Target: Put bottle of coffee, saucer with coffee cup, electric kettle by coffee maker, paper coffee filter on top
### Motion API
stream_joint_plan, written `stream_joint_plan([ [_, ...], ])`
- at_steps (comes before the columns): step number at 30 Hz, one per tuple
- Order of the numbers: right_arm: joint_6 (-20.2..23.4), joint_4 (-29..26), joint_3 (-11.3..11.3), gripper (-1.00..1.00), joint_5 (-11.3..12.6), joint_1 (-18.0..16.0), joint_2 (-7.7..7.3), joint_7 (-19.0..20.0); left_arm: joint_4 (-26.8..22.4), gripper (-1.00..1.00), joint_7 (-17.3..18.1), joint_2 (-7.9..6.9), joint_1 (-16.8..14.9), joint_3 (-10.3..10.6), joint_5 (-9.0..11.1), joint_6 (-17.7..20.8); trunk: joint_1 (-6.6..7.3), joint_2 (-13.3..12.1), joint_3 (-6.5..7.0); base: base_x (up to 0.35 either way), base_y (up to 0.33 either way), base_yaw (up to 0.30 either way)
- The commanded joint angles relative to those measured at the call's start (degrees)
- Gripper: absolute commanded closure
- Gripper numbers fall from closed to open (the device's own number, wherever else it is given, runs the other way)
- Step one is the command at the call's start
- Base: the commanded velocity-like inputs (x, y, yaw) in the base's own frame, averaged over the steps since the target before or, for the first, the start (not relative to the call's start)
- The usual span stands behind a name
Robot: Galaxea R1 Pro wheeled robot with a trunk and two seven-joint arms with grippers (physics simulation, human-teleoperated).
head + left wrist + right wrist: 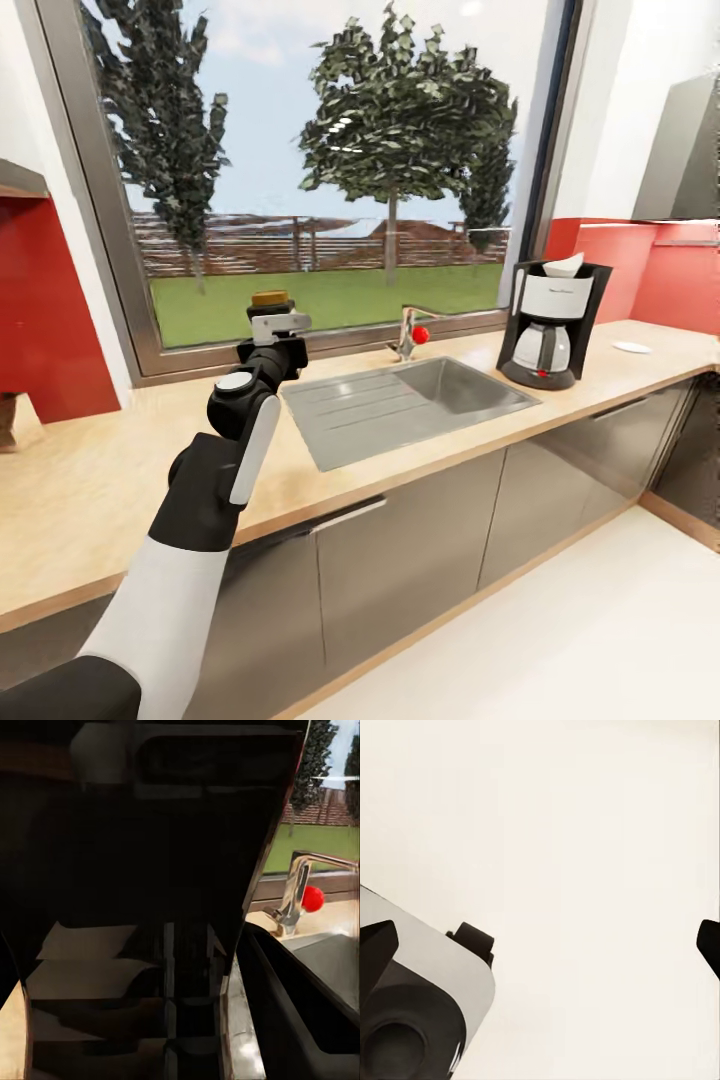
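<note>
The left arm reaches out over the surface (90, 470), its claw (272, 325) clenched on the coffee bottle (270, 299), whose yellow cap stands just above the claw against the window. Seen from the left wrist, the dark bottle (150, 907) sits tight between the fingers (292, 1020), with the tap (292, 896) and its red knob (313, 898) beyond. From the head, the steel sink (400, 405) lies at 3 o'clock of the held bottle, the tap (408, 335) at its back edge. The coffee maker (550, 322) stands on the surface further along at 3 o'clock, past the sink, with the white paper filter (565, 265) on top of it. The saucer (632, 348) lies flat on the surface just beyond the maker, apart from it. The right claw (540, 941) is released, its dark fingertips (375, 945) spread well apart above pale floor (585, 832).
</note>
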State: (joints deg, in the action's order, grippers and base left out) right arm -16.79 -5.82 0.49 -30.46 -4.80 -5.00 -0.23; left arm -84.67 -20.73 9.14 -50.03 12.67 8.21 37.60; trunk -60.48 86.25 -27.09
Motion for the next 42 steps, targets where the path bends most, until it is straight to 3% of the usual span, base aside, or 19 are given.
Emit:
stream_joint_plan([
  [1,-0.2,0.1,0.1,-1.00,-0.1,0.0,-0.01,0.0,-0.1,1.00,-0.5,0.00,-0.1,0.1,0.4,0.2,0.00,0.0,-0.06,0.044,-0.293,-0.035],
  [18,-0.2,0.0,0.1,-1.00,-0.1,0.0,-0.02,0.0,0.0,1.00,-0.5,0.00,-0.1,0.1,0.4,0.3,0.00,0.0,-0.06,0.004,-0.292,-0.184],
  [26,-0.2,0.0,0.1,-1.00,-0.1,0.0,-0.01,0.0,0.1,1.00,-0.5,-0.07,-0.1,0.0,0.4,0.3,0.00,0.0,-0.06,0.014,-0.079,-0.057],
  [42,-0.2,0.0,0.1,-1.00,-0.1,0.0,-0.03,0.0,1.1,1.00,-0.5,-0.08,-0.1,0.1,0.3,0.2,0.00,0.0,-0.01,0.282,-0.042,-0.087],
])
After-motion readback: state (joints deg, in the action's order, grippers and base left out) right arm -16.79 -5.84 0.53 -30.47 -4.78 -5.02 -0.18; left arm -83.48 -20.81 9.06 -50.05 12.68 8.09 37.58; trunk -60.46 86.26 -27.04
